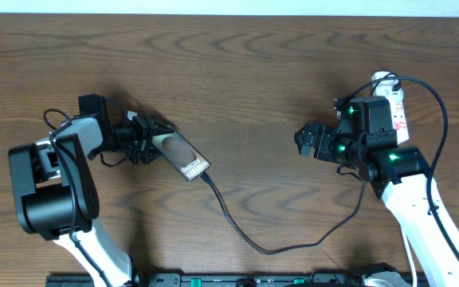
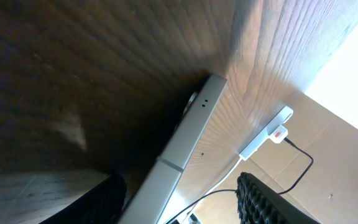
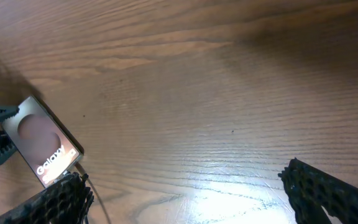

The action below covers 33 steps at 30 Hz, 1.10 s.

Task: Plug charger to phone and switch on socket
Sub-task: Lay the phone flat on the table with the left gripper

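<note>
Left fingers (image 2: 263,202) part open around the phone (image 1: 180,155), left side of the tabletop (image 1: 237,72). Charger (image 1: 245,237) looks seated at its lettered end. Right fingers (image 3: 328,193) spread wide, empty. Socket (image 1: 397,108) sits under my right arm. I'd pull back, then press its red switch (image 2: 278,132) squarely.

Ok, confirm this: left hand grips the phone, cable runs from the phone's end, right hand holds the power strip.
Wrong on the right hand: it is open and empty, and the power strip lies beside its arm, as the overhead view shows. The left hand does not yet grip the phone, cable at its end.
</note>
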Tool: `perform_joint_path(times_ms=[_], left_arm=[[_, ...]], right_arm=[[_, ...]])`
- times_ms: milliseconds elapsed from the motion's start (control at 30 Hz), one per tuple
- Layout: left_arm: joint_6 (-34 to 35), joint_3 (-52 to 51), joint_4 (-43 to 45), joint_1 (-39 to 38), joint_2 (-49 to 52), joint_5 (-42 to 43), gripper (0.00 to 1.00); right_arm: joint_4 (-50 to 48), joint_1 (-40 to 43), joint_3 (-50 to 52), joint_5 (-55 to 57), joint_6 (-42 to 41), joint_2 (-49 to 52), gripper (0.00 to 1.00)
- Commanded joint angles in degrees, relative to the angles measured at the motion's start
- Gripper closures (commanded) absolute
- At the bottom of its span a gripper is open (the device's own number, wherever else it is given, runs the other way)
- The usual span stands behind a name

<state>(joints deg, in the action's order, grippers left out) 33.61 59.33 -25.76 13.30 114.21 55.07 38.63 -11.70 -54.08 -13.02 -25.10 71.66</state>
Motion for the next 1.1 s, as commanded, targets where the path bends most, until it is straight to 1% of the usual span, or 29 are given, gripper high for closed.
perform_joint_path(times_ms=[0,1067], left_arm=[[-1.05,-5.11,-2.51,0.24,6.12,-21.73,0.4],[-1.05,-5.11,-5.27,0.24,6.12,-21.75,0.4]], right_arm=[[0.13,-0.07,-0.46,0.44,0.72,0.26,0.01],[0.15,-0.07,-0.46,0.42,0.72,0.26,0.01]])
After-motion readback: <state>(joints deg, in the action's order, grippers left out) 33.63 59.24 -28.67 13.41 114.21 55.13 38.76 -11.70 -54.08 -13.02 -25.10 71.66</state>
